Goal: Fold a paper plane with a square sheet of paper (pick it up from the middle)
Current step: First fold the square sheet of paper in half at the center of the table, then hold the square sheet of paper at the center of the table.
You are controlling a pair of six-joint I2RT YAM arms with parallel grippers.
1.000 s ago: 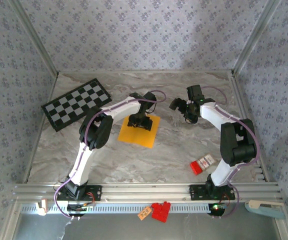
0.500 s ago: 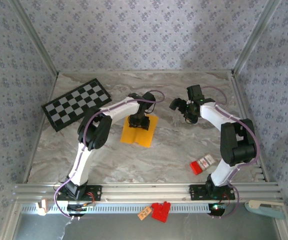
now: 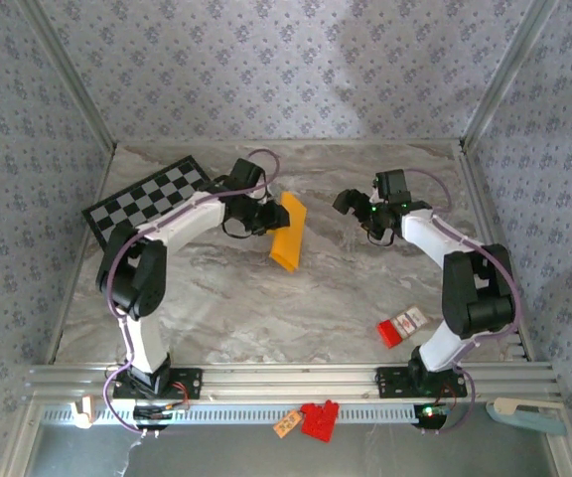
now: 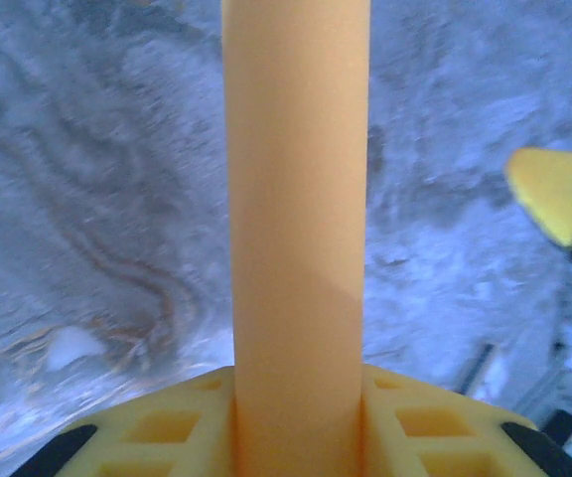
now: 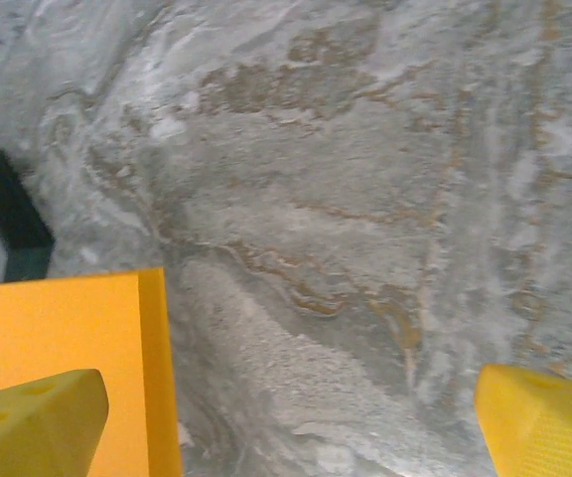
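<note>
The left gripper [image 3: 268, 217] pinches the paper [image 3: 288, 235] mid-sheet, aloft, so the wide-open right gripper [image 3: 358, 207] at its 3 o'clock should probably take the hanging edge gently, aligning corners before creasing.

**Bench** [image 3: 296, 298]: marble-patterned top, grey-white with brown veins. It spreads beneath both sets of jaws and out to every side of them.
**Walls** [image 3: 266, 70]: three, in pale blue-grey wallpaper with a small repeating floral motif. One stands beyond the jaws, one on each flank.
**Frame posts** [image 3: 490, 94]: bare aluminium, slanting up from the two far corners behind the jaws.
**Slotted rail** [image 3: 296, 379]: aluminium, along the near bench edge, on the near side of the jaws.
**Light**: soft and even, with a faint darker patch on the far wall.
</note>
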